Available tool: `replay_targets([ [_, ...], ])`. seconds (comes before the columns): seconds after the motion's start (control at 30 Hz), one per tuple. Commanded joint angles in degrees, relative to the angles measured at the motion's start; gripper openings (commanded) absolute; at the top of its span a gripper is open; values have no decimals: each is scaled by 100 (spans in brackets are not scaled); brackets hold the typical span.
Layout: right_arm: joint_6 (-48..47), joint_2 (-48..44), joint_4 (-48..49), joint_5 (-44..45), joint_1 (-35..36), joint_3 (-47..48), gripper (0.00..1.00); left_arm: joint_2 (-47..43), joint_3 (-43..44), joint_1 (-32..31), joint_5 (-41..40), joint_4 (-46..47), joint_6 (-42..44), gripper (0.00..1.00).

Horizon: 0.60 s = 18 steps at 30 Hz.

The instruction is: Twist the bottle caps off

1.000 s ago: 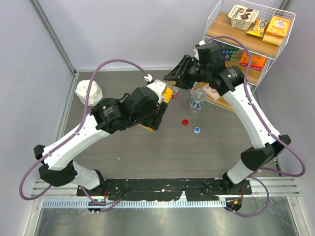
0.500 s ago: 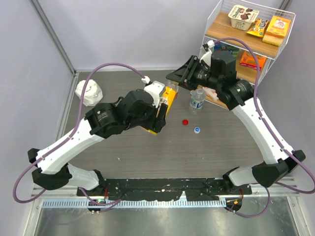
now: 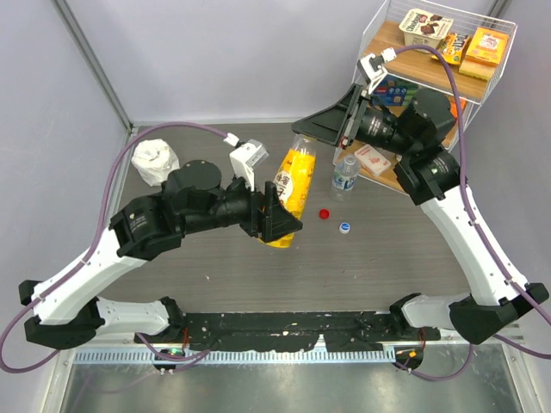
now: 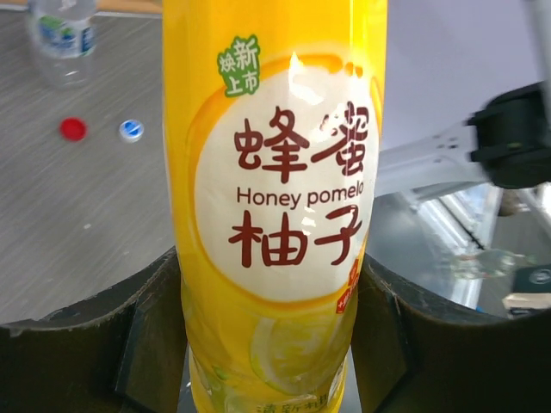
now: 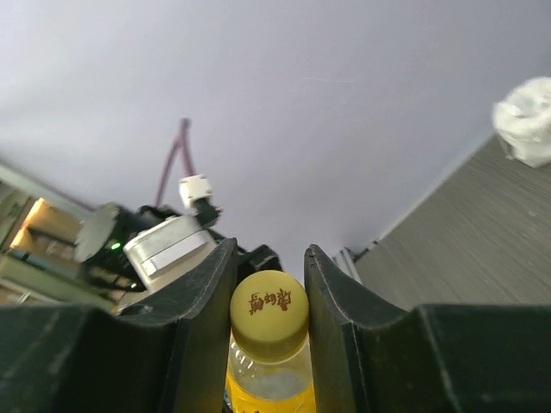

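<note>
The yellow bottle (image 3: pixel 290 188) hangs tilted above the table, held between both arms. My left gripper (image 3: pixel 280 222) is shut on its lower body; in the left wrist view the label of the bottle (image 4: pixel 275 189) fills the space between the fingers of that gripper (image 4: pixel 271 292). My right gripper (image 3: pixel 303 136) is shut on the yellow cap (image 5: pixel 269 311), which sits on the bottle neck. A small clear bottle (image 3: pixel 345 175) stands uncapped on the table. The red cap (image 3: pixel 325 213) and the blue-white cap (image 3: pixel 344 228) lie loose near it, as the left wrist view also shows for the red cap (image 4: pixel 73 129).
A wire shelf (image 3: pixel 495 82) with snack boxes stands at the back right, close behind my right arm. A crumpled white wad (image 3: pixel 155 162) lies at the back left of the table. Grey walls close the back and sides.
My left arm has swung out toward the middle with the yellow bottle, tilting it. My right gripper has moved up, staying at the bottle's cap end.
</note>
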Motion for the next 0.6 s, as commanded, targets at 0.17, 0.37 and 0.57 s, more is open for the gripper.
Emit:
replay_targets([
  [0.17, 1850, -344, 3021, -1240, 15, -115, 2, -563, -927, -14, 994, 1576, -899, 3],
  [0.37, 1323, -423, 2142, -1039, -55, 8, 9, -625, -1051, -14, 906, 1533, -979, 2],
  [0.57, 1147, -476, 1684, -626, -336, -9, 78, -660, -1138, -14, 791, 1401, -944, 2],
])
